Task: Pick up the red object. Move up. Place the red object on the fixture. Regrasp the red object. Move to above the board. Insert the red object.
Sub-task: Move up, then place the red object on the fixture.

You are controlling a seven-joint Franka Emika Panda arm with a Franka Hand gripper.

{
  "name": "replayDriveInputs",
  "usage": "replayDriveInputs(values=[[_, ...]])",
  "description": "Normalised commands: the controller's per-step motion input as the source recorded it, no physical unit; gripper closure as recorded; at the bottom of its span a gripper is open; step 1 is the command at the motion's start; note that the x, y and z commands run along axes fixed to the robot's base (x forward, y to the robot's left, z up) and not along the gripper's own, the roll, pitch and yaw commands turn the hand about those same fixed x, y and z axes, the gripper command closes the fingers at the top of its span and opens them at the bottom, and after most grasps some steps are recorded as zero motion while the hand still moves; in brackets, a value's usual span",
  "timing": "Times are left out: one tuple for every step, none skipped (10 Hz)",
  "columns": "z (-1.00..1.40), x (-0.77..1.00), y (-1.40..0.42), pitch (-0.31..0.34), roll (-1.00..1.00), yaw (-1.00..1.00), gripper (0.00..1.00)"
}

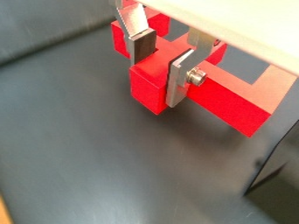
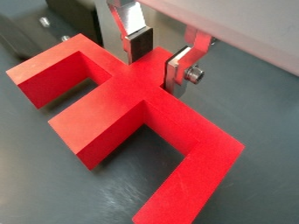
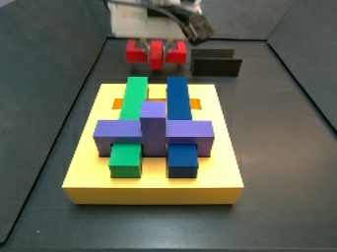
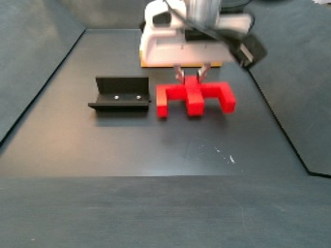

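Claw (image 2: 162, 59) narrowly parted astride red object (image 2: 128, 109) stem; pads apparently gripping it

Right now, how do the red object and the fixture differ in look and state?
The red object is bright red, a crossbar with legs and a stem; the fixture is a black holder with raised walls. The claw straddles the red object's stem in both wrist views, its fingers beside it; the fixture stands alone, with nothing in it. The fixture rests on the dark floor and the red object is held a little above the floor, the two side by side but apart.
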Motion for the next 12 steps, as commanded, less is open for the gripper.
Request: replayDriveInputs(values=[[0.47,-0.07,-0.01,0.018,-0.04,0.0,1.0],[0.2,-0.03,0.01,0.006,-0.06,0.0,1.0],[0.0,0.0,0.0,-0.009,0.0,0.0,1.0],[0.0,0.3,0.0,0.086,-0.03,-0.06,1.0],[0.29,0.57,0.08,0.006,-1.0,-0.27,1.0],[0.21,0.59,0.09,-0.134,-1.0,-0.19,1.0],[0.08,0.55,0.15,-0.254,-1.0,-0.1,1.0],[0.07,0.59,0.15,-0.231,-1.0,-0.09,1.0],[0.05,0.63,0.12,-0.197,-1.0,-0.07,1.0],[0.05,0.64,0.11,-0.189,-1.0,-0.07,1.0],[0.08,0.65,0.11,-0.186,-1.0,-0.07,1.0],[0.11,0.66,0.11,-0.169,-1.0,-0.07,1.0]])
